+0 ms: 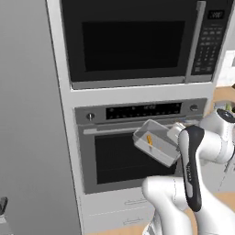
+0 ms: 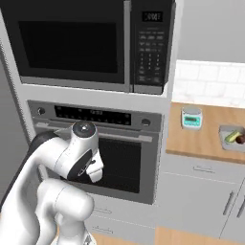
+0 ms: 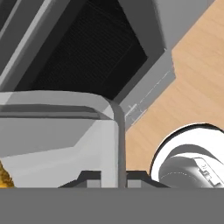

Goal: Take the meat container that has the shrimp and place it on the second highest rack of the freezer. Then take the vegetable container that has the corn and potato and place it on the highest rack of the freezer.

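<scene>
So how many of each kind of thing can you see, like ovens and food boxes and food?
Ovens: 2, the microwave and the wall oven
Food trays: 2, the shrimp tray held up by the gripper, the vegetable tray on the counter
Shrimp: 1
Kitchen scale: 1
Total: 6

White arm (image 2: pixel 62 162) before wall oven (image 2: pixel 95 143); vegetable container (image 2: pixel 233 139) on counter (image 2: pixel 201 139).

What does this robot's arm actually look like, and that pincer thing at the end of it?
The arm is built of smooth, rounded white segments, glossy like moulded plastic, with dark charcoal bands and caps at the joints. One round grey cap tops a joint in the right base view. No loose cables show. The pincer ends in two small, dark, blocky fingertips.
</scene>
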Controlling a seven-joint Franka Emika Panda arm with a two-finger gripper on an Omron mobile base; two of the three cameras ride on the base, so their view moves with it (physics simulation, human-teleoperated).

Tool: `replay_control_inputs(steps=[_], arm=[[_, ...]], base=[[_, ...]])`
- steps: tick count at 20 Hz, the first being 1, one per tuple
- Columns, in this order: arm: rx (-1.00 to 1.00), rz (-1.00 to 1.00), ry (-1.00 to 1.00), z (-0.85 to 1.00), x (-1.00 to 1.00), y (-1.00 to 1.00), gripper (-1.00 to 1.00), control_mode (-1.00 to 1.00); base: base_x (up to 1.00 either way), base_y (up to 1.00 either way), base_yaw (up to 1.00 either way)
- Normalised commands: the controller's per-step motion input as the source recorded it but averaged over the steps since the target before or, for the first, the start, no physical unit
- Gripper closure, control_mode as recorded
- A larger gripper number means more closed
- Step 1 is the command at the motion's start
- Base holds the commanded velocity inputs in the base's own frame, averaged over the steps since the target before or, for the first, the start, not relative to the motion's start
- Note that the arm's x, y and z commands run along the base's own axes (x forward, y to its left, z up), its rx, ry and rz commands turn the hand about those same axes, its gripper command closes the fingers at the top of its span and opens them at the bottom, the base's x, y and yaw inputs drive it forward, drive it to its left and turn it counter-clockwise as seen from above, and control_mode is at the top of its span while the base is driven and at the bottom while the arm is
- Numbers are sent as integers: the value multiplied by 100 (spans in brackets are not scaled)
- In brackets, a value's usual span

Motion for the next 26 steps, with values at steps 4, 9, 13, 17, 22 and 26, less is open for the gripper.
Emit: replay_control_inputs(steps=[4,9,13,17,22,26], arm=[[0,0,0,0,0,0,100,100],[0,0,0,0,0,0,100,100],[0,0,0,0,0,0,100,100],[0,0,0,0,0,0,100,100],[0,0,0,0,0,0,100,100],[0,0,0,0,0,0,100,100]], base=[[-39,100,0],[-11,100,0],[-6,100,0],[-15,100,0],[-3,94,-1],[0,46,-8]])
